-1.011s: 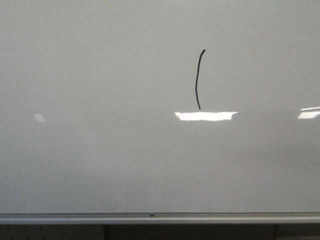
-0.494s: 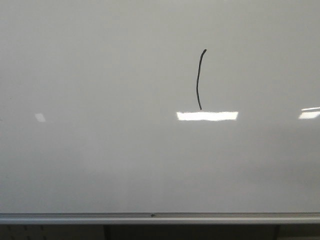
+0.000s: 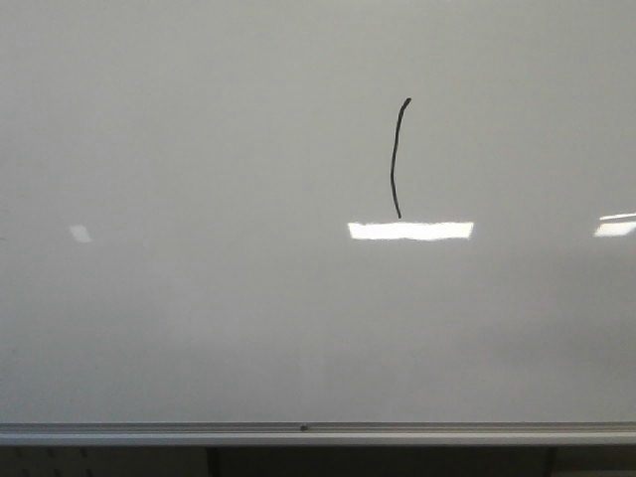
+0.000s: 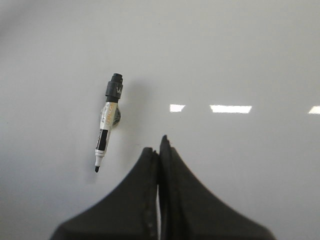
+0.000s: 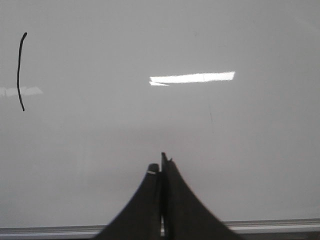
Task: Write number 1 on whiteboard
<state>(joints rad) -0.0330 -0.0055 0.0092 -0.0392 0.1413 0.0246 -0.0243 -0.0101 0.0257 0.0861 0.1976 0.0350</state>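
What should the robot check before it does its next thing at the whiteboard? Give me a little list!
1. Number 1 drawn on the whiteboard: ok, one thin black stroke, slightly curved.
2. Stroke clean, no smudges: ok, none visible around it.
3. Marker put away: cannot tell; it sits against the board, uncapped, tip down, with no hand on it.
4. Left hand free: ok, fingers closed together, holding nothing.
5. Right hand free: ok, fingers closed together, holding nothing.
6. Hands away from the stroke: ok, neither appears in the front view.
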